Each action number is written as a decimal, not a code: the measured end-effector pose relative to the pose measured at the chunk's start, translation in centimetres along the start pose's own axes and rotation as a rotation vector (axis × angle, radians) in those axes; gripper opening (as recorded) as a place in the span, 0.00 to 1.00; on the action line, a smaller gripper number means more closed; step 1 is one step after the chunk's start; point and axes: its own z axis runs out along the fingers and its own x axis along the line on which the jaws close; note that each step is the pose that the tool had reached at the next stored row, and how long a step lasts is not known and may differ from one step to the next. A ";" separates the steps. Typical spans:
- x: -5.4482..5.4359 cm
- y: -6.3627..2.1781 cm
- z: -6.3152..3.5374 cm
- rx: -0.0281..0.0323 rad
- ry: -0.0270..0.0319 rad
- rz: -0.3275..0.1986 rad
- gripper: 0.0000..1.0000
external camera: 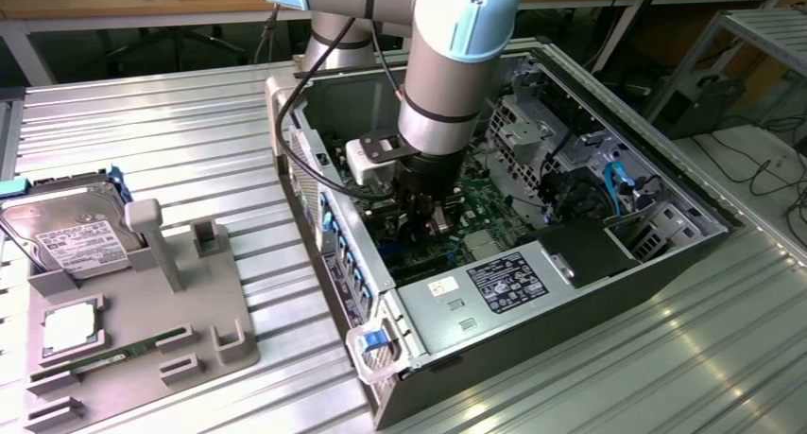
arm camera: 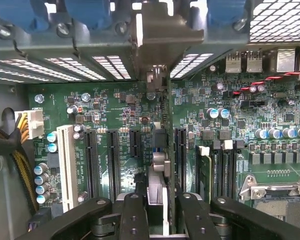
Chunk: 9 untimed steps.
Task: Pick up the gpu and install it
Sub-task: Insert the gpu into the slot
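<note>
The gpu (arm camera: 159,170) is seen edge-on in the wrist view, held upright between the gripper (arm camera: 157,202) fingers (arm camera: 134,210) directly above the motherboard (arm camera: 270,125), its metal bracket end reaching toward the rear slot openings. It is judged a light, stiff and thin card, fragile at its fan face and edge contacts, and best taken by its long edges, as it is gripped now. In the exterior view the gripper (external camera: 422,228) is lowered inside the open computer case (external camera: 505,292), at about the centre of that view.

On both sides of the card, black expansion slots (arm camera: 112,160) and a white slot (arm camera: 66,165) lie close, and a seated memory stick (arm camera: 204,172) stands just beside. Blue slot latches (arm camera: 92,12) and the case rear wall are judged the tightest obstruction. A cable bundle (arm camera: 15,150) hangs at the board's edge.

On the table (external camera: 164,122), at 9 o'clock from the case, a grey holder (external camera: 151,311) carries a hard drive (external camera: 70,231) and a green memory stick (external camera: 120,351).
</note>
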 end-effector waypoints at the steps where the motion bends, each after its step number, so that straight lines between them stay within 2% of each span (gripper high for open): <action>1: 0.0 0.00 0.06 -0.0002 0.0001 0.000 0.28; 9: 0.0 0.00 0.23 0.0000 -0.0018 0.000 0.28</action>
